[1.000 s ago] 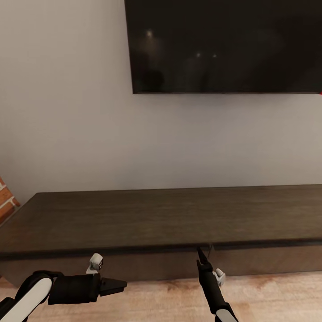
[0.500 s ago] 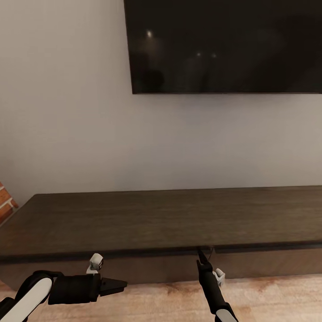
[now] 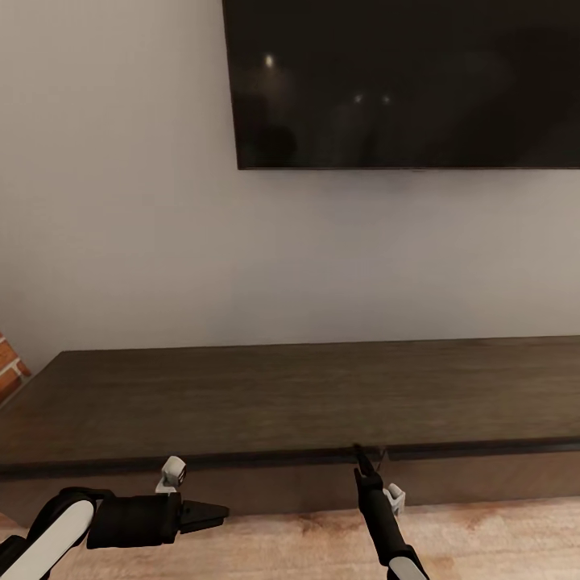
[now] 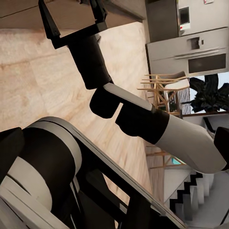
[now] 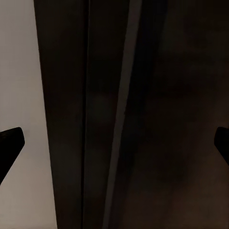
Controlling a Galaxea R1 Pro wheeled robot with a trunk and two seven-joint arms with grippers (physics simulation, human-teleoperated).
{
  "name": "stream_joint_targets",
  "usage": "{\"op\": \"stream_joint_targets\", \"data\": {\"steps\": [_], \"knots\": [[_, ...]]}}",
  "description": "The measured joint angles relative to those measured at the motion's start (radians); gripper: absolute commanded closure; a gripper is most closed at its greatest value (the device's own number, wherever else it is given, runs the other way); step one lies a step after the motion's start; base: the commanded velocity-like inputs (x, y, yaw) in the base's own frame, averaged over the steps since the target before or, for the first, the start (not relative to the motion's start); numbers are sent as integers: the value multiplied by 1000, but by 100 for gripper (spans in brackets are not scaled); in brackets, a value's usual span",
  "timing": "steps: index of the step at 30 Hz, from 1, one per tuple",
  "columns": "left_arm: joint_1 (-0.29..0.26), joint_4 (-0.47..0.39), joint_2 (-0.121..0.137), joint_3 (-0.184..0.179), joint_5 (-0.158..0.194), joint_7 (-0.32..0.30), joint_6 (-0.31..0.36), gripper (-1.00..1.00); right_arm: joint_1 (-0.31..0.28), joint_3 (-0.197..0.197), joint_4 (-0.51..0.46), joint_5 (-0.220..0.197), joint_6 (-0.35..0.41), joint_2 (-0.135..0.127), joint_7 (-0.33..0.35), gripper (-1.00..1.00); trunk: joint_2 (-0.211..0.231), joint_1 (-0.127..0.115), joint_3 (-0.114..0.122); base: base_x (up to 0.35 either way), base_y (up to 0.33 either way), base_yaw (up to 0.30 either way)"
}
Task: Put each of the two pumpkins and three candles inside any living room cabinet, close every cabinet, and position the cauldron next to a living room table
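Cabinet [image 3: 266, 395] edge meets the right gripper [image 3: 360, 456], whose fingers are spread wide with nothing between them, tips at the lip under the top. Off to the side, the left gripper [image 3: 216, 511] hovers above the wooden floor [image 3: 483, 540], wide open and empty. A dark television [image 3: 403, 80] hangs on the wall above.

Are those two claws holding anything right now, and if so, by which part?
Nothing is held. The right gripper is open with its tips at the cabinet front edge, gripping nothing; the left gripper hangs empty over the floor.
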Motion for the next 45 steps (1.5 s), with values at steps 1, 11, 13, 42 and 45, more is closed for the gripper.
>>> {"op": "stream_joint_targets", "data": {"steps": [1,11,13,42,45], "knots": [[0,0,0,0,0,0,0,-100,0,0,0,0,0,0,0,-100,0,0,0,5,0,0],[0,0,0,0,0,0,0,-100,0,0,0,1,0,0,0,-100,0,0,0,1,0,0],[0,0,0,0,0,0,-1,-100,0,0,0,2,0,0,0,-100,0,0,0,0,0,0],[0,0,0,-1,0,0,0,-100,0,-2,10,5,-6,0,-7,100,0,0,0,-21,0,0],[0,0,0,-2,0,0,0,-100,0,-2,10,5,-6,0,-7,100,0,0,0,-2,0,0]]}}
